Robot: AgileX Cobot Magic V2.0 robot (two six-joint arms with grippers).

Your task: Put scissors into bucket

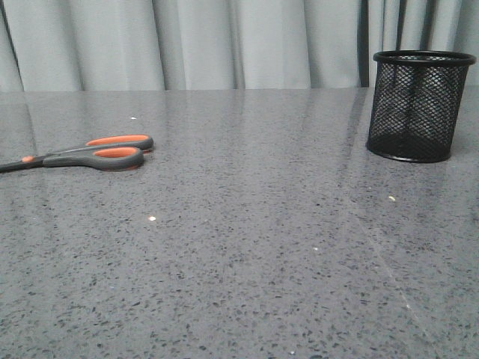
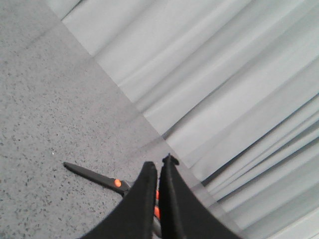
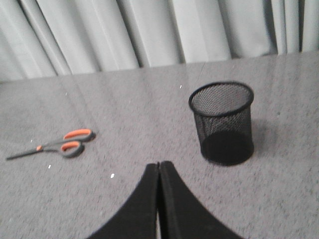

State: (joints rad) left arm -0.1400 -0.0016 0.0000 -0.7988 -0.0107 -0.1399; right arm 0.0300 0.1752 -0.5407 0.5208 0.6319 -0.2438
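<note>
The scissors (image 1: 90, 155) lie flat on the grey table at the left, blades pointing left past the frame edge, grey handles lined orange. The black mesh bucket (image 1: 419, 105) stands upright at the far right. Neither gripper shows in the front view. In the left wrist view my left gripper (image 2: 158, 163) is shut and empty, raised above the scissors (image 2: 94, 176), whose handles are hidden behind the fingers. In the right wrist view my right gripper (image 3: 158, 164) is shut and empty, between the scissors (image 3: 60, 143) and the bucket (image 3: 223, 122), nearer than both.
The speckled grey table (image 1: 247, 247) runs back to a pale pleated curtain (image 1: 224, 41). A few small white specks (image 1: 152, 218) lie on the surface.
</note>
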